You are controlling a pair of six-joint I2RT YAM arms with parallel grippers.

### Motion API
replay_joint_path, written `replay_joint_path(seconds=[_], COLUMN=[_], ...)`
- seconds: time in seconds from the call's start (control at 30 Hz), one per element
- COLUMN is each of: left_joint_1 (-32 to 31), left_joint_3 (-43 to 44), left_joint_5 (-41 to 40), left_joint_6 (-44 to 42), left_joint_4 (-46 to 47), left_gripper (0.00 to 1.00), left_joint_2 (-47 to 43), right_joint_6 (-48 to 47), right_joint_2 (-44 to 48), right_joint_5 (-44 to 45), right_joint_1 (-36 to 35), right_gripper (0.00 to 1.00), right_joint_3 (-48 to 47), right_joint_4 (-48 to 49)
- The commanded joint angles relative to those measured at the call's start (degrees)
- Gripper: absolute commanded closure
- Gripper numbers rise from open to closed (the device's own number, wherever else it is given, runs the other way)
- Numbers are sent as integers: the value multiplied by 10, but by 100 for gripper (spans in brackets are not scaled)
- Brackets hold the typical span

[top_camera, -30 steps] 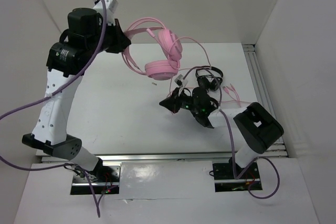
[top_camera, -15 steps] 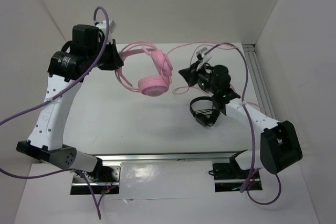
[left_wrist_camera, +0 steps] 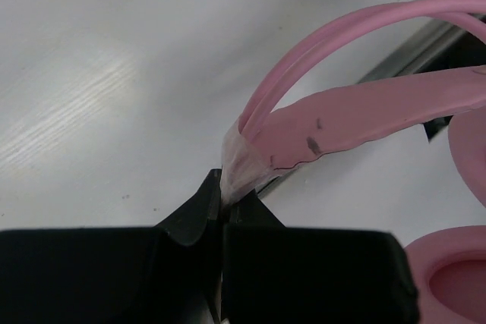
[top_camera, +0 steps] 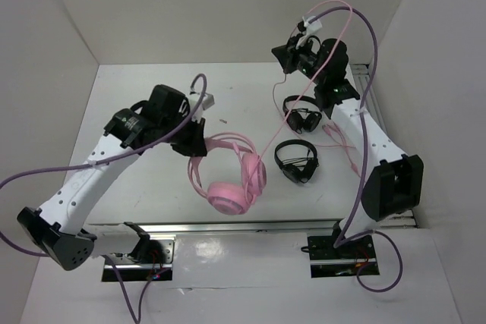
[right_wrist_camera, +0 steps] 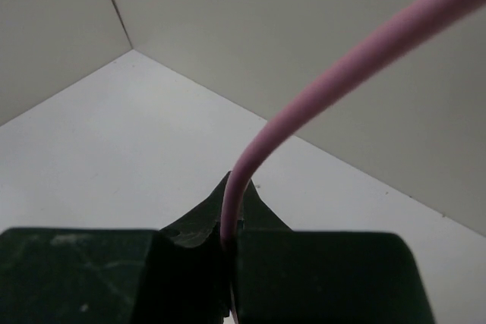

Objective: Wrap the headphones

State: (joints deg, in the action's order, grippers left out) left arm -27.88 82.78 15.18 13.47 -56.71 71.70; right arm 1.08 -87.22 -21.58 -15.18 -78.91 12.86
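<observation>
Take the nearer small black headset (top_camera: 298, 161) as your marker on the white surface (top_camera: 152, 89). The large pink over-ear headphones (top_camera: 231, 180) are to its left and slightly closer to the arm bases, with both round padded cups low and side by side. You cannot tell from above whether the cups rest on the surface or hang just over it.

Your left end effector (top_camera: 196, 146) is further left of the marker, on the far side of the pink headphones from it. In the left wrist view it (left_wrist_camera: 222, 195) is clamped tight on the clear-wrapped end of the pink double-wire headband (left_wrist_camera: 342, 43). The headband arches up and away from the fingertips, with the wider pink strap (left_wrist_camera: 380, 111) under it and one pink cup (left_wrist_camera: 456, 278) at the lower right.

Your right end effector (top_camera: 279, 53) is raised well beyond the marker, toward the back wall. In the right wrist view it (right_wrist_camera: 230, 237) is pinched closed on the thin pink cable (right_wrist_camera: 342, 75), which rises out of the fingertips and curves up to the right. From above, the cable loops over that wrist, and a thin pink line runs down past the marker's left side to the pink headphones.

A second small black headset (top_camera: 302, 117) lies just beyond the marker, apart from it.
</observation>
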Motion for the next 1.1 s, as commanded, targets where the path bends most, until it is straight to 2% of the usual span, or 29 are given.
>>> replay_joint_path(seconds=[0.0, 0.17, 0.27, 0.33, 0.43, 0.53, 0.63, 0.8, 0.93, 1.07], left_joint_1=[-45, -134, -175, -197, -204, -204, -179, -174, -162, -162], left_joint_3=[-13, -3, 21, 37, 45, 59, 71, 102, 138, 164], left_joint_5=[34, -3, -45, -67, -94, -158, -179, -208, -245, -260], left_joint_6=[-1, -15, -15, -20, -20, -7, 0, 10, 16, 30], left_joint_4=[37, 30, 15, 5, 5, -2, -8, -31, -60, -76], left_gripper=[100, 100, 100, 100, 100, 100, 100, 100, 100, 100], left_joint_2=[-17, 33, 60, 84, 89, 59, 40, 11, -7, -17], right_joint_6=[-27, -59, -84, -83, -83, -62, -42, -30, -3, 15], right_joint_2=[-36, -75, -123, -161, -179, -165, -153, -158, -152, -152], right_joint_5=[-43, -55, -10, 17, 17, 10, 4, 9, 27, 1], right_joint_1=[4, -33, -53, -53, -46, -33, -17, -6, 1, 9], right_gripper=[100, 100, 100, 100, 100, 100, 100, 100, 100, 100], right_joint_3=[-63, -131, -193, -235, -244, -179, -120, -93, -40, -26], right_joint_4=[-71, -138, -210, -246, -256, -210, -166, -155, -106, -93])
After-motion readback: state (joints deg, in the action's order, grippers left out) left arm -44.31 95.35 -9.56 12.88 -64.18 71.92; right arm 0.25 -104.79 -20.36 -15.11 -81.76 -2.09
